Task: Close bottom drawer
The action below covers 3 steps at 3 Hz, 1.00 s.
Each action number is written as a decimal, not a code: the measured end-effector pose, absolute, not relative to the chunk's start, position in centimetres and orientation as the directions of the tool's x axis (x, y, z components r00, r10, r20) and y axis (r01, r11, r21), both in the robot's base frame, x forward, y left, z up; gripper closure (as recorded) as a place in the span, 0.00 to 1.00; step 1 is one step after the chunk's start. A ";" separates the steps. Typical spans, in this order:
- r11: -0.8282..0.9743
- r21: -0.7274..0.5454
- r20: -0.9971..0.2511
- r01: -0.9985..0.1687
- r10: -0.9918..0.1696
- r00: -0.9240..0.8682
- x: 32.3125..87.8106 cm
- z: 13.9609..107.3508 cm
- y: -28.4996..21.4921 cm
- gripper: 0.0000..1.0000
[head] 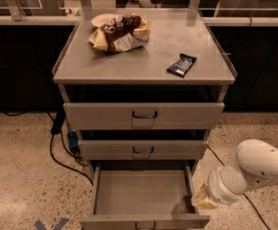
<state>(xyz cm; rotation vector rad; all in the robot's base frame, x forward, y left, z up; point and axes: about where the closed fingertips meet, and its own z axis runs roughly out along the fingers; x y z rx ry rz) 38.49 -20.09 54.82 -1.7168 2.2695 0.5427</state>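
Note the bottom drawer (141,194), pulled far out of the cart's (153,56) base; bring the gripper (202,202) (low right of the cart, state impossible to tell) before it; push squarely toward the cart.

Arm: white rounded link (264,161) coming in from the right edge, low down, sloping down toward the left.
Wrist: short white cylinder (226,186) with a dark seam ring, angled down-left.
Gripper: tan tip (202,200) at the arm's lower-left end, near floor level, aimed left and down.
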 end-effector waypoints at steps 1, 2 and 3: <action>0.224 0.190 -0.423 -0.956 -0.860 -0.285 38.1 50.3 -19.3 1.00; 0.234 0.155 -0.420 -0.960 -0.864 -0.279 36.9 46.8 -18.0 1.00; 0.283 0.139 -0.415 -0.949 -0.853 -0.315 33.8 41.5 -16.3 1.00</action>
